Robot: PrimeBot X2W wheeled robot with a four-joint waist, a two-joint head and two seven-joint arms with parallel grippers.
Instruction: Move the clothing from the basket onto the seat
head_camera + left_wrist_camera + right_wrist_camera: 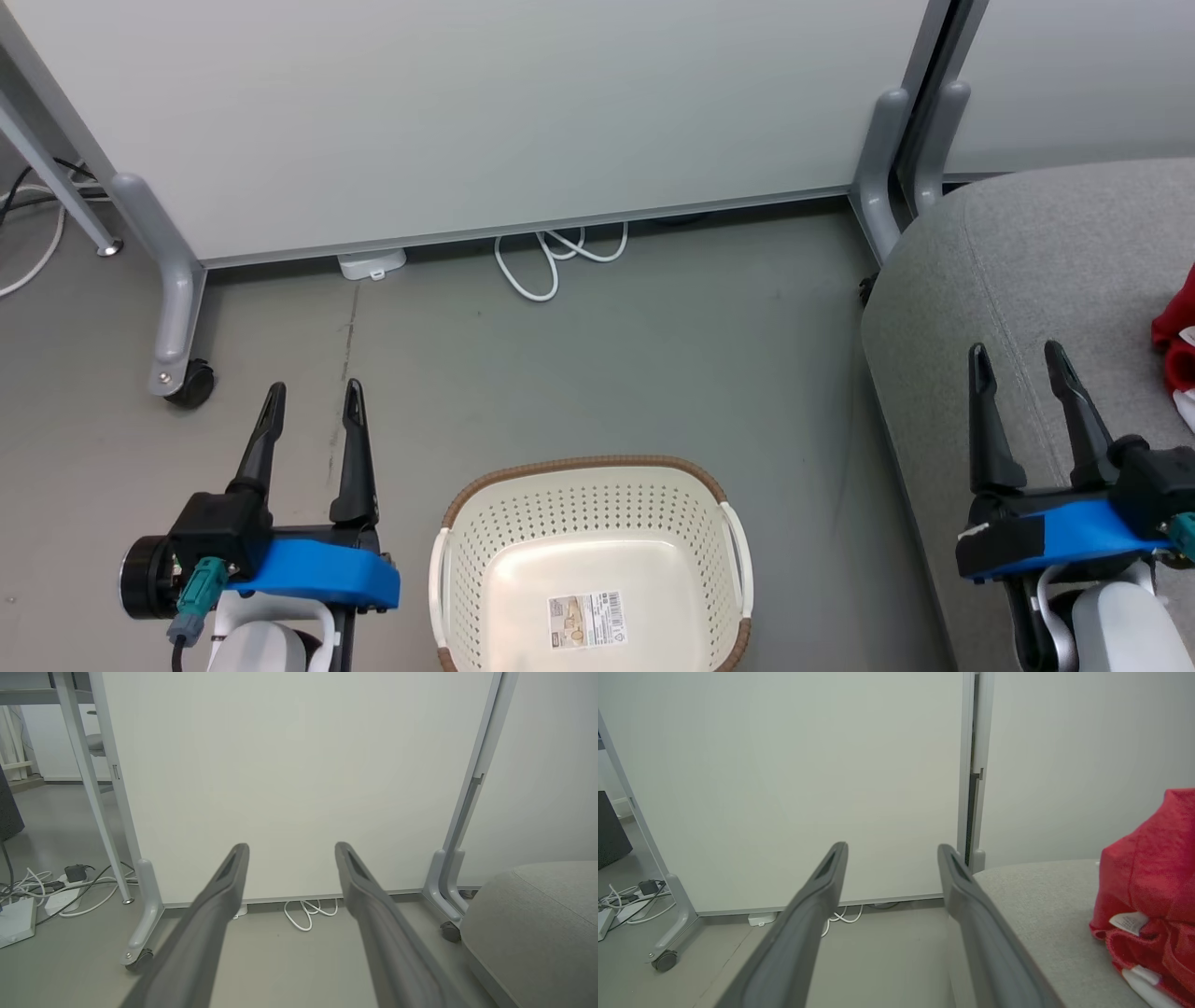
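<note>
Seat (1036, 271): grey cushion stood at the robot's right.
Basket (583, 464): sat on the floor (653, 355) between the arms, barcode sticker (585, 621) showing on its bottom.
Clothing (1148, 877): red heap lay on the seat, apart from the basket; seemingly both garments, though cropped.
Left gripper (315, 385): released, over the floor.
Right gripper (1016, 348): released, over the seat, near the clothing.

No words or numbers can be read. A pale sticker (585, 621) on the inside bottom of the basket (579, 504) carries a barcode and lines of print too small to make out. A white label (1127, 921) on the red clothing (1153, 868) is too blurred to read.
</note>
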